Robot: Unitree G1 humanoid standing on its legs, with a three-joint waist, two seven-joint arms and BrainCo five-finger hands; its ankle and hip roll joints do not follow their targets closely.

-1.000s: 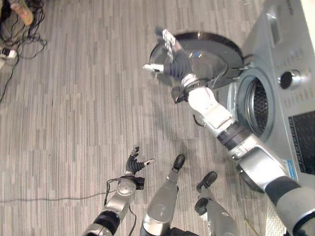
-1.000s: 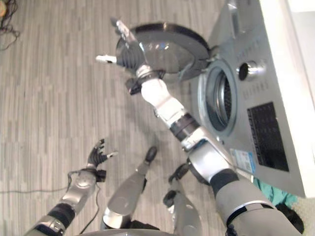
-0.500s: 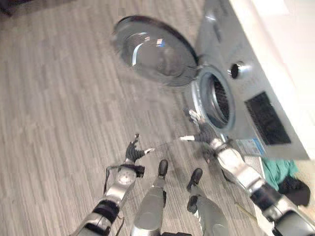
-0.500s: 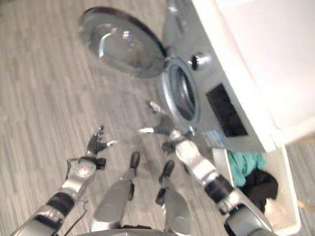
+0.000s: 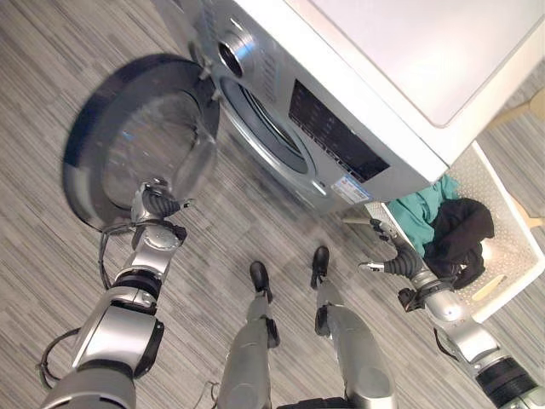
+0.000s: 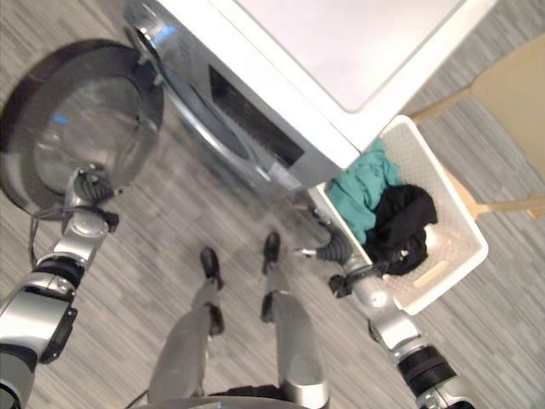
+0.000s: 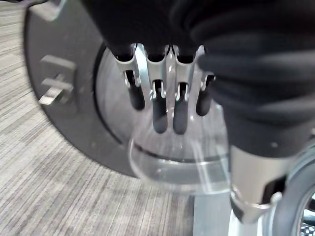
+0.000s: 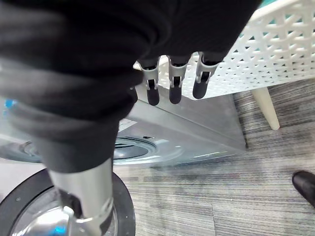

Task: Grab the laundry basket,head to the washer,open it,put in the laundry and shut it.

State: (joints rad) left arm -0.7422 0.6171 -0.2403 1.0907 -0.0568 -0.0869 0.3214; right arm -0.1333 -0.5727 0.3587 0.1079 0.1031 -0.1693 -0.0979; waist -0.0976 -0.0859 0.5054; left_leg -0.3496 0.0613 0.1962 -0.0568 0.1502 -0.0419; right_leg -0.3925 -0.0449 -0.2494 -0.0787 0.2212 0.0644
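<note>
The silver washer (image 5: 358,77) stands with its round door (image 5: 111,145) swung wide open and the drum mouth (image 5: 264,123) exposed. A white lattice laundry basket (image 6: 460,243) sits raised off the floor beside the washer, holding a teal cloth (image 6: 362,192) and a black cloth (image 6: 404,217). My right hand (image 5: 393,256) hovers open just short of the basket's near wall (image 8: 275,54), fingers (image 8: 174,83) straight, holding nothing. My left hand (image 5: 156,204) is open and low in front of the door glass (image 7: 162,152), its fingers (image 7: 160,108) relaxed and empty.
Pale wooden furniture legs (image 6: 502,85) stand behind the basket, and one leg (image 8: 266,108) shows beside it. Grey plank flooring (image 5: 43,77) spreads to the left of the open door.
The view has swung right, bringing the basket in. My right hand left the door's edge and dropped down beside the basket. The door stays open.
</note>
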